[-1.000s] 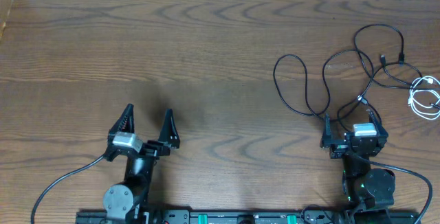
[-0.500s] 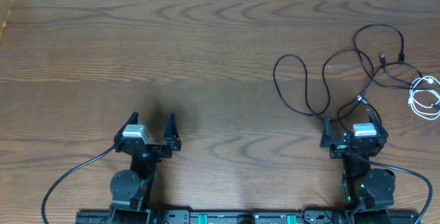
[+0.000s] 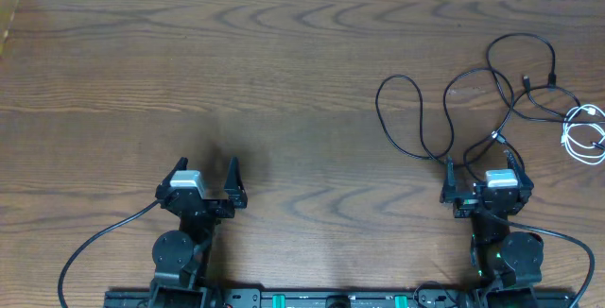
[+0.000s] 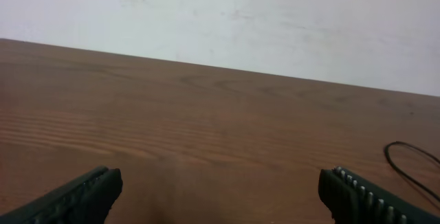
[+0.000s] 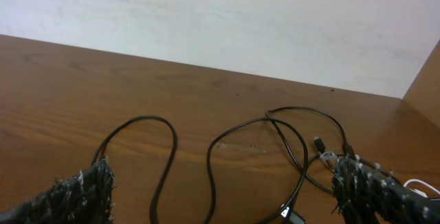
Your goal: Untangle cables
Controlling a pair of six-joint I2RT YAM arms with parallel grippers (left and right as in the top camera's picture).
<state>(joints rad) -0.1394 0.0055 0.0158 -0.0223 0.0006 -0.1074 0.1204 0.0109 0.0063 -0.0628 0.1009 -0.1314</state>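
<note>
The wooden counter [image 3: 284, 81] fills the overhead view, one broad brown slab, with a white wall [image 4: 275, 18] behind its far edge in both wrist views.

Two arms sit at the near edge, one at the left and one at the right. From each base one thicker black wire curves away: the left wire [image 3: 95, 244] sweeps toward the near left, the right wire [image 3: 567, 242] toward the near right.

The left claw [image 3: 206, 166] has its two fingers spread wide with nothing between them. It hovers over bare wood, well apart from the tangle. In its wrist view both fingers [image 4: 75, 196] frame open counter, and one dark loop of cord [image 4: 407, 163] shows at the right edge.

The right claw [image 3: 479, 163] is likewise spread wide and grips nothing. It sits just near of the tangle, and its wrist view shows cord loops lying on the wood between its two fingers [image 5: 82, 196], not touching either of them.

The black cables [image 3: 501, 86] lie at the far right of the counter in overlapping loops. They cross each other too much for a sure count of cords, though three small plug ends show. One long loop reaches out to the left of the knot [image 5: 300, 145].

One white cable [image 3: 584, 133], shorter and loosely coiled, lies at the right edge of the counter, just beside the black loops.
</note>
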